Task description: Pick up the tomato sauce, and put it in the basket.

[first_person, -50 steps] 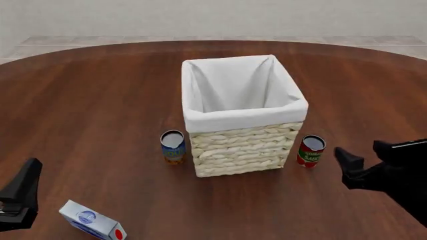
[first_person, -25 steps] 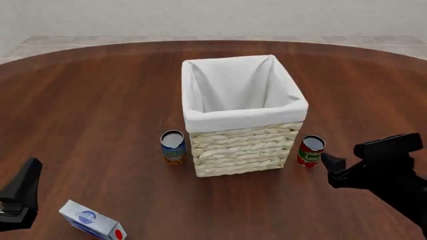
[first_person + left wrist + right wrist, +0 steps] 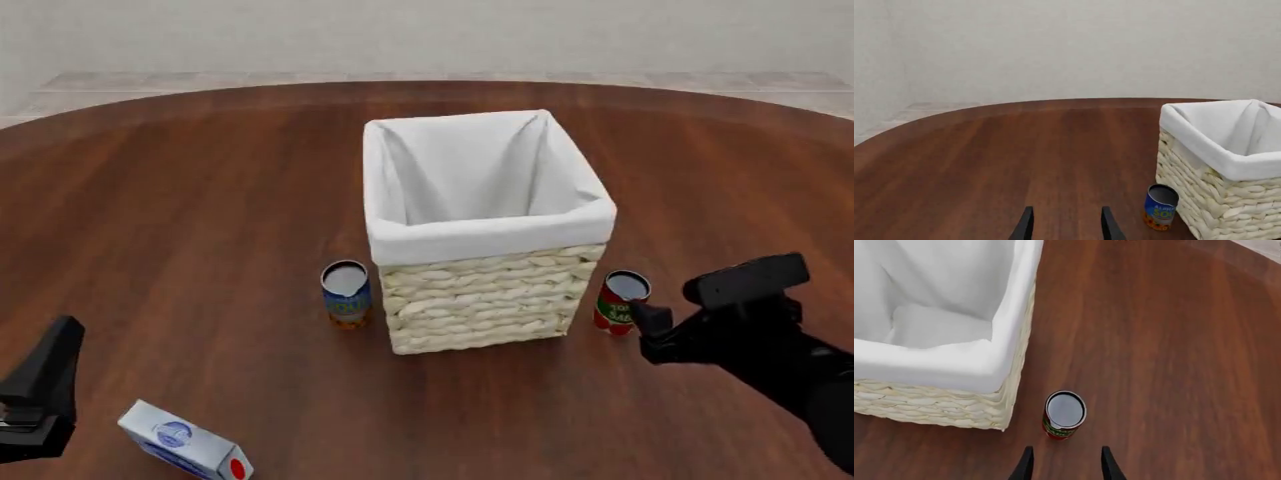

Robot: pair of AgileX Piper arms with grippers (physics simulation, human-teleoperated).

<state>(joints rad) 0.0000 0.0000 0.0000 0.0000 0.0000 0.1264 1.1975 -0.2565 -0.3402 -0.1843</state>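
Note:
The tomato sauce (image 3: 621,302), a small red can with a silvery top, stands upright on the table just right of the basket (image 3: 487,300). It also shows in the right wrist view (image 3: 1065,415), beside the basket's corner (image 3: 1009,385). My right gripper (image 3: 651,323) is open and empty. It hangs just right of and slightly above the can, and its fingers (image 3: 1026,466) point down at it without touching. My left gripper (image 3: 51,365) is open and empty at the table's near left, far from the can; its fingers (image 3: 1025,227) show in the left wrist view.
A blue-and-orange can (image 3: 346,293) stands against the basket's left side and shows in the left wrist view (image 3: 1161,207). A white and blue carton (image 3: 184,443) lies near the left gripper. The basket (image 3: 1217,210) holds only its white lining.
My right gripper has moved left toward the tomato sauce and now hangs close beside it. The left arm, the cans and the basket have not moved.

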